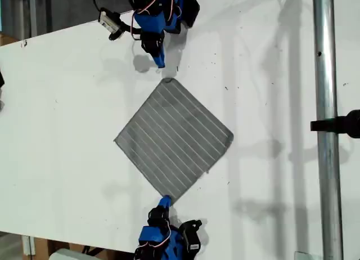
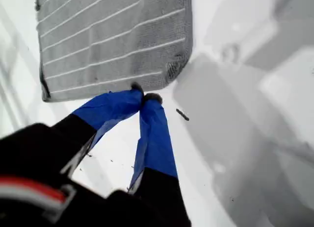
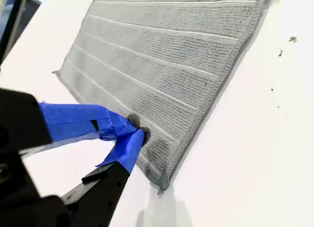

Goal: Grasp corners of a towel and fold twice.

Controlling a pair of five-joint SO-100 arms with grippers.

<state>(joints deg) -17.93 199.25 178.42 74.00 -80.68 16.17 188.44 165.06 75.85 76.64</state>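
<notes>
The towel (image 1: 173, 140) lies flat on the counter (image 1: 67, 113) as a diamond, one corner toward each arm. My first gripper (image 2: 145, 97), jaws pressed together, sits just off its edge; my second gripper (image 3: 139, 129) pinches the cloth near a corner.

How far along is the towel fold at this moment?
Done: nothing folded yet. The towel lies flat in one layer with all four corners showing in the exterior view. In hand: my first gripper is shut right at the towel's edge, and my second gripper is shut over the cloth near a corner. I cannot tell whether either pinches fabric. Left: lifting the corners and both folds.
</notes>
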